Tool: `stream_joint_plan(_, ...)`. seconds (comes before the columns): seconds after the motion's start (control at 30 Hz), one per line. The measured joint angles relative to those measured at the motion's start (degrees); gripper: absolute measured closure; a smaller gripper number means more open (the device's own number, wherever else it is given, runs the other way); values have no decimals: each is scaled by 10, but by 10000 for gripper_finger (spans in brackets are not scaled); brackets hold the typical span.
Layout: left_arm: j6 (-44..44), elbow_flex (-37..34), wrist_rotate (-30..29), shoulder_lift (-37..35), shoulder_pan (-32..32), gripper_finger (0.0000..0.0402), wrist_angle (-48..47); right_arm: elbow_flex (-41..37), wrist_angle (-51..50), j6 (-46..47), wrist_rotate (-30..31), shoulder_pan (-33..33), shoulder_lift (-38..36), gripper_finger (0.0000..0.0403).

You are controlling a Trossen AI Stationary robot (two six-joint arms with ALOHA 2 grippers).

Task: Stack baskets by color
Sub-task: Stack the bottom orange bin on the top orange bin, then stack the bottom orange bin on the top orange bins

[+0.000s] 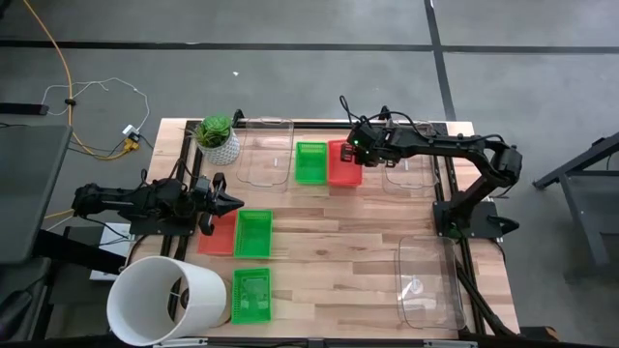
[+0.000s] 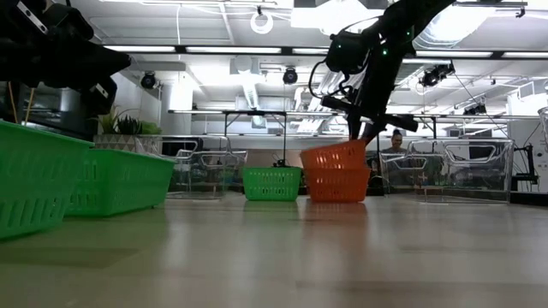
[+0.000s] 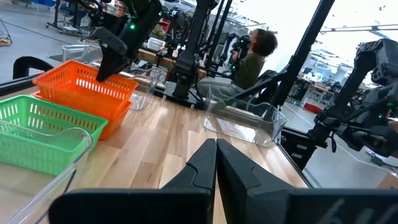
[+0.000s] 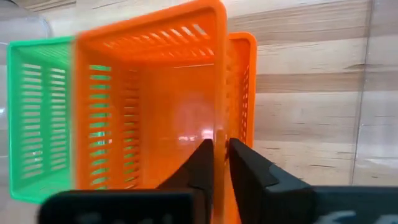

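1. High view. The right gripper (image 1: 356, 145) is over the red baskets (image 1: 343, 162), which touch a green basket (image 1: 310, 161) on the side toward the potted plant (image 1: 217, 136), the landmark at the table's far edge. Toward the near edge from the plant, the left gripper (image 1: 228, 202), fingers shut on nothing, waits above another red basket (image 1: 219, 233), beside two further green baskets (image 1: 253, 234) (image 1: 251, 295) and a white bucket (image 1: 164, 298).

2. Low view. The upper red basket (image 2: 336, 156) sits tilted in the lower red basket (image 2: 337, 184), not yet seated level.

3. Left wrist view. The red pair (image 3: 84, 93) stands beyond the green basket (image 3: 40, 134); a seated person (image 3: 245, 59) shows behind the table.

4. Right wrist view. The fingers (image 4: 245, 168) straddle the upper basket's rim (image 4: 217, 93), apparently only lightly closed on it; whether they truly clamp it cannot be told.

5. Doing the step well (judgement): lower until the upper basket settles level, then part the fingers fully before lifting straight away, so the rim is not dragged or the stack pushed against the green basket.
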Motion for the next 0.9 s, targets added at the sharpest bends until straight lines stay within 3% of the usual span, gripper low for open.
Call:
stream_joint_plan(0.37,0,0,0,0,0,401,0,0,-11,-41,9,-5,-17,241)
stream_joint_plan(0.6,0,0,0,0,0,401,0,0,-43,-143,10,-2,-91,231)
stream_joint_plan(0.77,0,0,0,0,0,401,0,0,-104,-258,-4,41,-171,231)
stream_joint_plan(0.9,0,0,-2,0,0,401,0,-31,-113,-288,-7,94,-239,231)
